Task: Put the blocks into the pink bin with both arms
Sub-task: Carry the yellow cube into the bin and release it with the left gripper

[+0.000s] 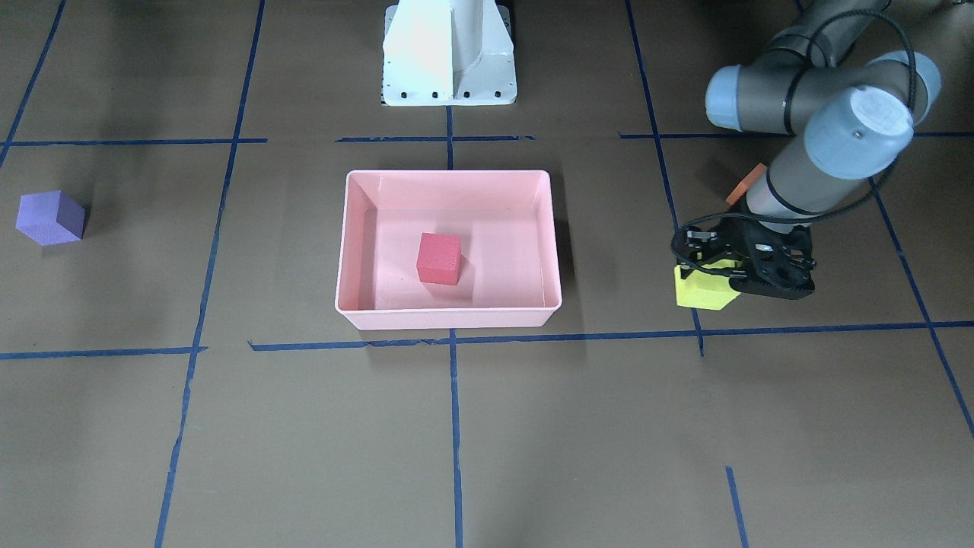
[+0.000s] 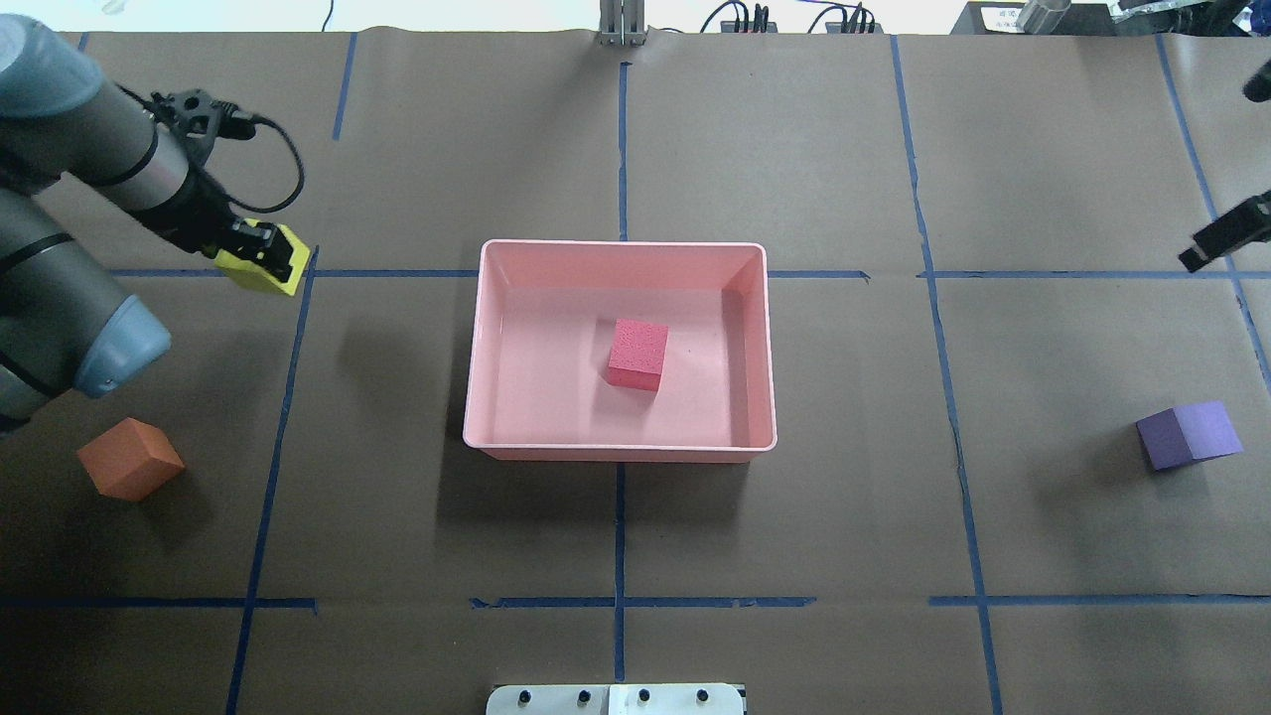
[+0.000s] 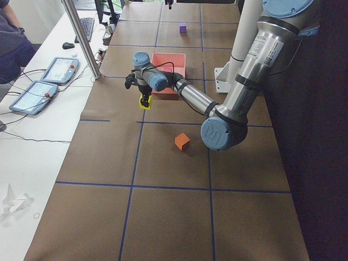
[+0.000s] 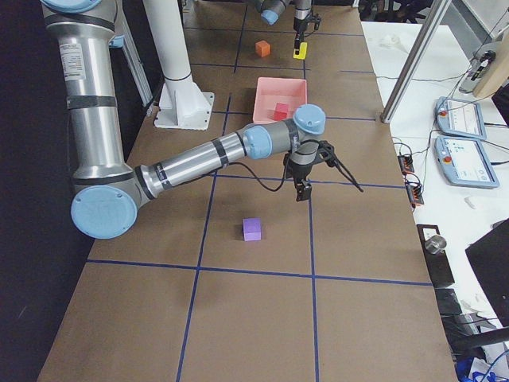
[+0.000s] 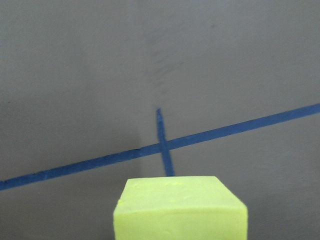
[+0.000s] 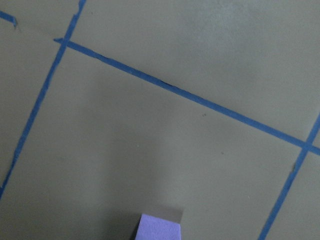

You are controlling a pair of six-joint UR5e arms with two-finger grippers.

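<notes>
My left gripper is shut on the yellow-green cube and holds it above the table, to my left of the pink bin; the cube fills the bottom of the left wrist view. The red cube lies inside the bin. The orange cube sits on the table near my left arm. The purple cube sits far to my right and shows at the bottom of the right wrist view. My right gripper hovers beyond it, empty; whether it is open I cannot tell.
The white pedestal base stands behind the bin on my side. Blue tape lines cross the brown table cover. Tablets and cables lie on the white side table beyond the far table edge.
</notes>
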